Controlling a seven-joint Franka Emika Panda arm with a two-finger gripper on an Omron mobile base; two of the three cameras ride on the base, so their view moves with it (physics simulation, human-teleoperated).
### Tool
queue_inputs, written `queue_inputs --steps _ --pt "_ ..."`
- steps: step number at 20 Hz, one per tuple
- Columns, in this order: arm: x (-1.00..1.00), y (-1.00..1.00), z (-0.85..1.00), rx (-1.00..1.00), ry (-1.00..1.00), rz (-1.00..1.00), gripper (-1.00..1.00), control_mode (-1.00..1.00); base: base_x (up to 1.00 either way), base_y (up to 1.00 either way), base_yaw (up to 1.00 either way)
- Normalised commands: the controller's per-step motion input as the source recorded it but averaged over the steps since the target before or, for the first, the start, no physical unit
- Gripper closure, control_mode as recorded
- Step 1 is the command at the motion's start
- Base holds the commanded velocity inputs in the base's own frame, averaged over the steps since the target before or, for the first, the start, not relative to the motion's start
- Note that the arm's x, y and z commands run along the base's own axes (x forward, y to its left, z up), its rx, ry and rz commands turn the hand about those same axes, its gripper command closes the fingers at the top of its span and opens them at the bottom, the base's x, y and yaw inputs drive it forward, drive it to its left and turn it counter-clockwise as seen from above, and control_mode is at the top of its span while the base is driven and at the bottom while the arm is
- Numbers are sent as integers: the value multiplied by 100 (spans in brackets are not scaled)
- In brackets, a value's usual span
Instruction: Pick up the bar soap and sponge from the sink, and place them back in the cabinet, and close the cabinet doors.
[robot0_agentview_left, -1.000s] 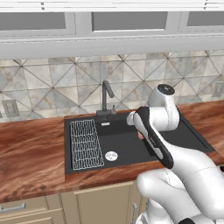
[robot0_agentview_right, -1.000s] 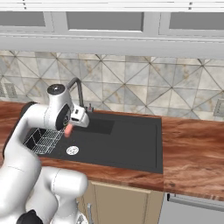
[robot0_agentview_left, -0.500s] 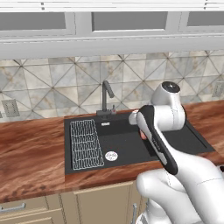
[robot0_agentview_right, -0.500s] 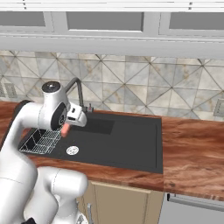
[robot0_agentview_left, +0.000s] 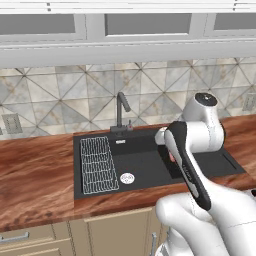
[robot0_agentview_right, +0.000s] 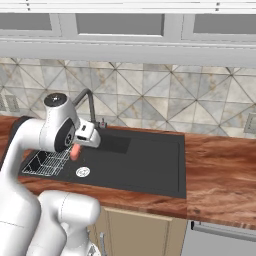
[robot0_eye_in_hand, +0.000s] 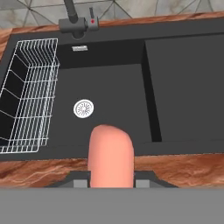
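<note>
Closest to me in the hand view, the gripper (robot0_eye_in_hand: 111, 180) is clamped on the bar soap (robot0_eye_in_hand: 110, 155), one finger pad on each long side, so the pink bar sticks out straight ahead of the hand, end-on. That grip suits sliding it onto a shelf, I judge, because the free end leads. In the right base view I see the same bar soap (robot0_agentview_right: 75, 152) hanging under the hand, clear of the sink (robot0_agentview_right: 150, 165) and above its front left part.

Just beyond the soap lies the round drain (robot0_eye_in_hand: 83, 108), then the wire rack (robot0_eye_in_hand: 27, 94) along the left wall of the basin, which looks bare. Farther back stands the faucet (robot0_eye_in_hand: 75, 22) at the rim. I can't find the sponge in the basin from here. The soap is lifted; the carry to the cabinet comes next, I reckon.
</note>
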Motion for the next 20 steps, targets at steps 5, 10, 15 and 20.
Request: queue_inputs --steps 5,10,15,20 --pt "-49 -19 16 -1 0 0 100 -100 0 0 0" --pt "-42 0 32 -1 0 0 100 -100 0 0 0" --pt "-32 0 39 0 0 1 100 -100 0 0 0" --pt "-26 0 22 0 0 1 100 -100 0 0 0"
